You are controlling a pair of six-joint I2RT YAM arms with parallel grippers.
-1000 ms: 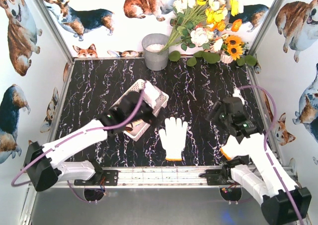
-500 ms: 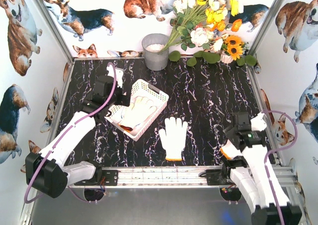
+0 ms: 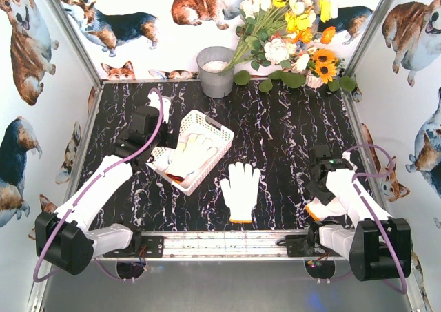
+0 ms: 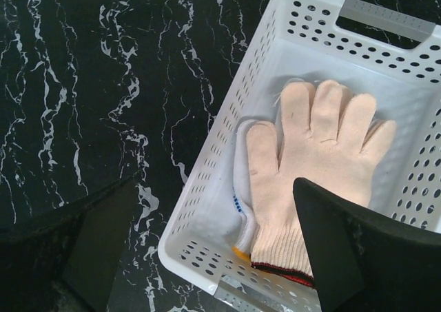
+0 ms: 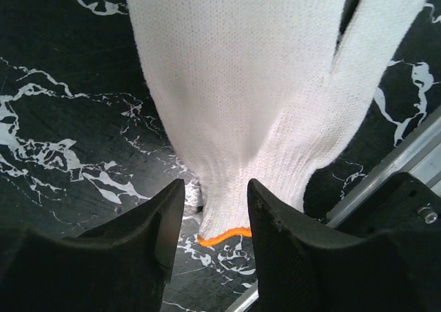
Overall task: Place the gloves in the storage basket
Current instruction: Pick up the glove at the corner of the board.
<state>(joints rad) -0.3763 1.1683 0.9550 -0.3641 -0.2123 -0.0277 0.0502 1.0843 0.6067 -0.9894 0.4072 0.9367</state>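
The right claw (image 5: 215,186) is the nearer one to a white glove (image 5: 241,85) that lies flat on the black marbled tabletop (image 3: 289,126), in the lower right of the top view and close to the metal rail (image 5: 386,181); in the right wrist view the long axis of this glove runs from its orange-edged cuff (image 5: 224,237) at the bottom up to the fingers at the top, so straight away from the claw; the cuff lies just between the two jaws, which stand rather narrow on each side of it; if they pinch the knit already, I cannot tell. A second white glove (image 3: 241,188) lies in the lower middle of the top view, between both arms, its cuff toward the bottom. The storage basket (image 3: 219,129) stands at the centre left and holds a cream glove (image 4: 310,147) on top of others; the left claw (image 4: 215,188) hangs over its edge, wide and holding nothing. In my judgement, the basket is far to the left for the right arm.
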